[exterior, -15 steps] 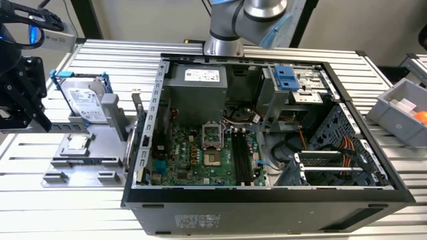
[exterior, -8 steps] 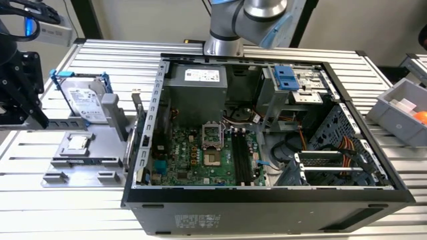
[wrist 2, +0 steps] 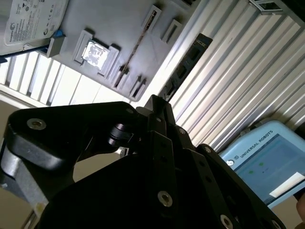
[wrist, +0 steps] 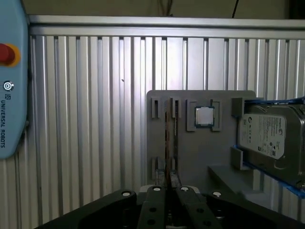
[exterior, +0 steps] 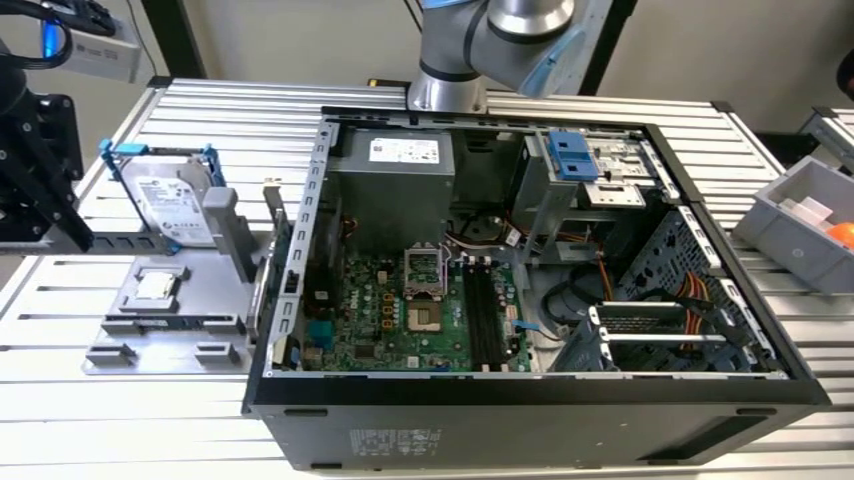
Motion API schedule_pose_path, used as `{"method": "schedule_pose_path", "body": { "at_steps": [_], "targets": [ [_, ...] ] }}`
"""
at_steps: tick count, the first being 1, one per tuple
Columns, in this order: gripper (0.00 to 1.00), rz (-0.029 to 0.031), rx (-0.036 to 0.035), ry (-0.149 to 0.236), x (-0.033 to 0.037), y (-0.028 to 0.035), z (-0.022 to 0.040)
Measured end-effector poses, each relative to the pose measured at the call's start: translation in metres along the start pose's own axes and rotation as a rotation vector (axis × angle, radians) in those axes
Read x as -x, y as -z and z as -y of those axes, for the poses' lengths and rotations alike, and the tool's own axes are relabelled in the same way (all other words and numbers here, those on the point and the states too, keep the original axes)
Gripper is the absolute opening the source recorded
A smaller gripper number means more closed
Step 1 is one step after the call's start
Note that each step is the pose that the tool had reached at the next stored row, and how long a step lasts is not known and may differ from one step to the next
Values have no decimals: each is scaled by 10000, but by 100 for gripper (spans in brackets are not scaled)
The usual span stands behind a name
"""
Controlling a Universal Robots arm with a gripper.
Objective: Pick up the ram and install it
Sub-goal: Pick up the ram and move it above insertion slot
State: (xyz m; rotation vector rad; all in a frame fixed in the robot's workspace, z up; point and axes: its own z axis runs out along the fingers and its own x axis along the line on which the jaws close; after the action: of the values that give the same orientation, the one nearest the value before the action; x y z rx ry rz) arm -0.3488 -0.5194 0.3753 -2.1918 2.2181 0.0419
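Note:
The ram (wrist: 167, 143) is a thin stick standing on edge in the slotted posts of a grey fixture plate (wrist: 190, 157). It shows as a narrow line in the second wrist view (wrist 2: 136, 45) and along the plate's near edge (exterior: 174, 322) in the exterior view. My gripper (wrist: 169, 189) hangs well above the table, over that end of the plate. It is shut on another ram stick. On the green motherboard (exterior: 380, 325) in the open computer case, the black memory slots (exterior: 481, 312) lie bare.
On the same plate lie a small square processor chip (wrist: 204, 116) and a silver hard drive (wrist: 271, 138) in a blue-handled frame. A light-blue pendant (wrist: 12, 86) lies on the ribbed table. A grey bin (exterior: 801, 220) stands at the exterior view's right.

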Motion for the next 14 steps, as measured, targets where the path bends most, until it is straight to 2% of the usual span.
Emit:
{"method": "schedule_pose_path", "body": {
  "at_steps": [14],
  "targets": [
    [0, 2, -2, -1, 5, 144, -1]
  ]
}}
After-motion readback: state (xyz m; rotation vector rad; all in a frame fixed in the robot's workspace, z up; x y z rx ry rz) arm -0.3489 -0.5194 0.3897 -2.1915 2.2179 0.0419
